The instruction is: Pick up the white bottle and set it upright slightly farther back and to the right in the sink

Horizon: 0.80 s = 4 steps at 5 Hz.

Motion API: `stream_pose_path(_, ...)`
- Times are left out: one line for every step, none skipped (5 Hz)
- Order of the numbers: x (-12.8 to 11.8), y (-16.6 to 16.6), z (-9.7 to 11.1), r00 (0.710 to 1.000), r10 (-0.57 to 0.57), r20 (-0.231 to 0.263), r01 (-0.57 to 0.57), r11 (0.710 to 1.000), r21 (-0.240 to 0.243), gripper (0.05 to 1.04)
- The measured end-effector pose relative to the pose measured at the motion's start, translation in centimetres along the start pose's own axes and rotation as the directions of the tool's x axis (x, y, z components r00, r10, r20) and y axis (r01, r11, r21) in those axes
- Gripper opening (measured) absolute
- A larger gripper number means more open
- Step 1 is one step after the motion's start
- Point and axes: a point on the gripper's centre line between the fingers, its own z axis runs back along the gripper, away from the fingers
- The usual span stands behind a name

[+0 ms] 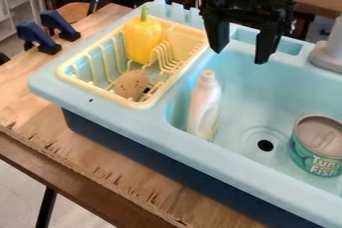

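In the camera view, the black pincer (pixel 240 57) hangs over the far part of the toy sink (pixel 127 117), its two fingers spread wide with nothing held between them. Of the loose things, it is nearest to the white bottle (pixel 204 104), which stands roughly upright in the basin beside the wall next to the dish rack (pixel 100 91); whether bottle and wall touch, I cannot tell. Nearer the view's right edge, a pull-top food can (pixel 317 147) stands in the same basin, past the drain hole (pixel 265 145). The yellow rack holds a yellow bell pepper (pixel 141 39) with its green stem up and, in front of it, a speckled brown potato-like piece (pixel 131 83). The sink sits on a wooden table (pixel 87 157), with blue clamps (pixel 33 37) at the far left. As I judge it, the stage in hand is one of open approach, free of contact. From this pose, a grasp on the bottle would call for a shift toward the near side, a descent with the fingers straddling its narrow upper part, and care not to catch the basin wall or tip the bottle over.
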Motion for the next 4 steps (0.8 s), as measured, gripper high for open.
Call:
stream_pose_path(-0.3, 0.2, -1.0, 0.999, 0.007, -0.031, -0.007, 1.000, 0.007, 1.003)
stream_pose_path(-0.3, 0.8, 0.4, 0.999, 0.033, 0.024, -0.033, 0.999, 0.001, 1.003)
stream_pose_path(-0.9, 1.1, 3.1, 0.997, 0.033, 0.064, -0.032, 0.999, -0.004, 1.003)
stream_pose_path(-2.4, 1.2, 3.8, 0.997, 0.063, 0.043, -0.063, 0.998, 0.012, 1.003)
